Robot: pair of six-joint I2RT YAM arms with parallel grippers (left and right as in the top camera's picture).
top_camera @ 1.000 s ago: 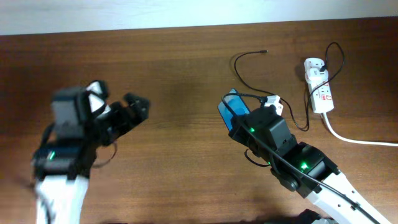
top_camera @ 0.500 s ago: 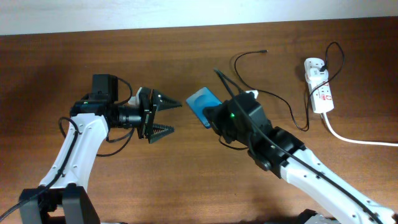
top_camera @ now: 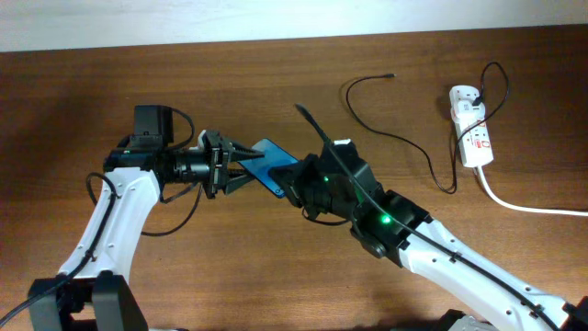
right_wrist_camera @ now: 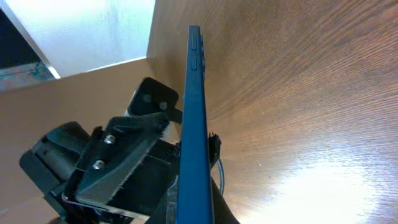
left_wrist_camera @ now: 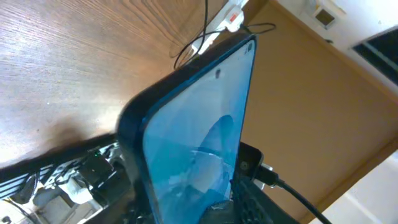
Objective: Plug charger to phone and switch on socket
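The right end effector (top_camera: 292,182) is pinching the phone (top_camera: 272,165) by one end, holding it on edge above the tabletop (top_camera: 276,74). Facing it, the left end effector (top_camera: 243,167) has a finger on each side of the phone's free end. Whether they press on it or hang just clear, I cannot tell. The danger lies in the exchange: if the right lets go before the left has a firm, centred hold, the slim phone may pivot or drop. A crooked squeeze could also twist it loose. The charger (top_camera: 404,140) and the socket (top_camera: 470,129) lie well behind the right end effector, untouched.
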